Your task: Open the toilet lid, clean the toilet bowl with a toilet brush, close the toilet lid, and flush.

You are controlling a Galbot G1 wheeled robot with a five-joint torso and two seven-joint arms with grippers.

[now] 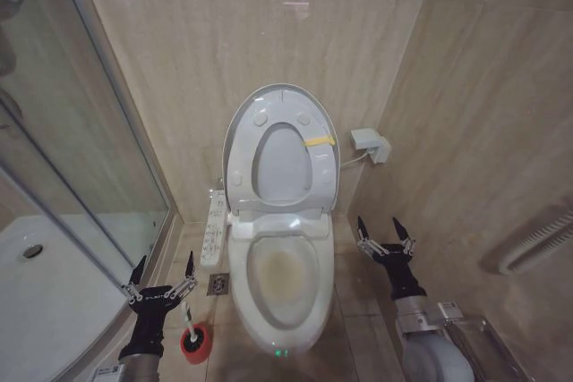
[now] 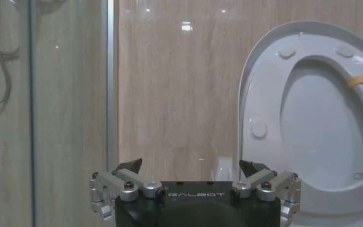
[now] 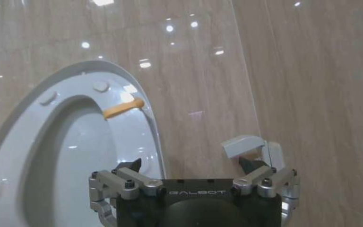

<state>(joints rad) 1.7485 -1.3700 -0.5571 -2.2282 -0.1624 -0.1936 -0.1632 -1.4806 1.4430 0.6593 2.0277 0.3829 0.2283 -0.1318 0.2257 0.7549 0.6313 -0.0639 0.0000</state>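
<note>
The toilet lid (image 1: 240, 131) stands raised against the back wall, with the ring seat (image 1: 315, 183) and its yellow tag lifted against it. Below lies the toilet bowl (image 1: 327, 261), white with a yellowish stain inside. The toilet brush (image 1: 187, 318) stands in its small red holder (image 1: 194, 343) on the floor left of the bowl. My left gripper (image 1: 162, 272) hangs open just above the brush, empty. My right gripper (image 1: 385, 231) is open to the right of the bowl, empty. The lid (image 2: 257, 113) shows in the left wrist view beyond the open left gripper (image 2: 191, 165); the lid (image 3: 17, 142) also appears in the right wrist view past the right gripper (image 3: 191, 163).
A white side control panel (image 1: 212, 227) with buttons runs along the bowl's left. A glass shower enclosure (image 1: 81, 176) fills the left side. A white wall box (image 1: 370, 144) with a hose sits right of the lid. A floor drain (image 1: 218, 284) lies beside the bowl.
</note>
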